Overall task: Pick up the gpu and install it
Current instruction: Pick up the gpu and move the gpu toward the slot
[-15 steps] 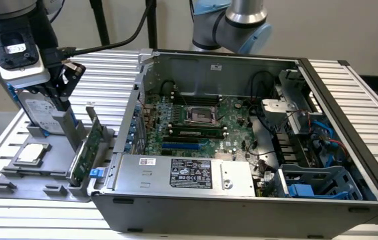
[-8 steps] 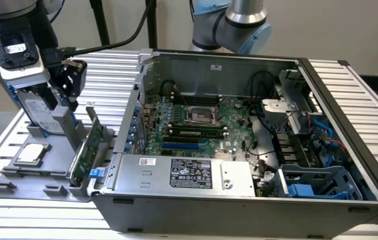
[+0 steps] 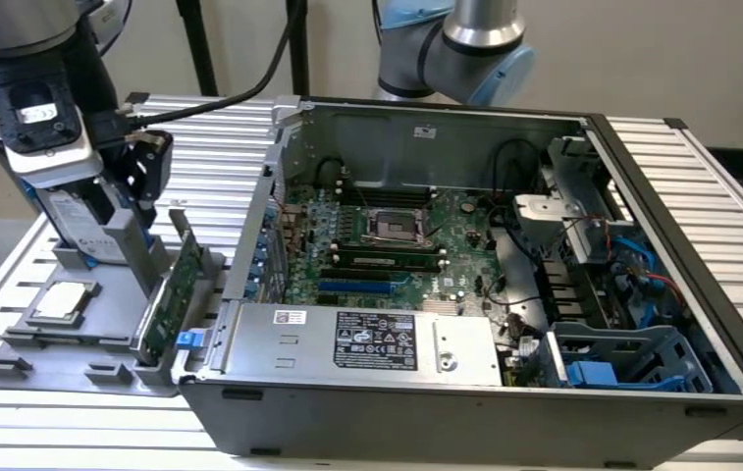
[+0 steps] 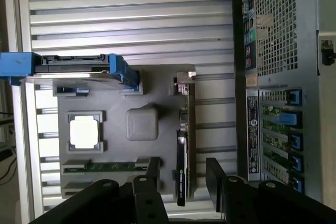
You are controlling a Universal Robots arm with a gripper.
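Note:
The gpu (image 3: 168, 292) stands on its long edge in a slot of the grey holder tray (image 3: 77, 343), just outside the computer case at the exterior view's left. From the wrist it appears edge-on as a thin dark strip (image 4: 181, 148) with its silver bracket (image 4: 185, 76) at the far end. My gripper (image 3: 148, 175) hangs above the card's near half. In the wrist view the gripper (image 4: 184, 179) is open, one finger (image 4: 153, 172) on each side of the card, apart from it.
The tray also holds a square silver CPU chip (image 4: 84, 132), a hard drive in a blue frame (image 4: 73, 69) and a memory stick (image 4: 105, 166). The open computer case (image 3: 476, 245) lies beside the tray on the slatted table (image 4: 131, 19). Blue motherboard slots (image 3: 364, 287) show inside.

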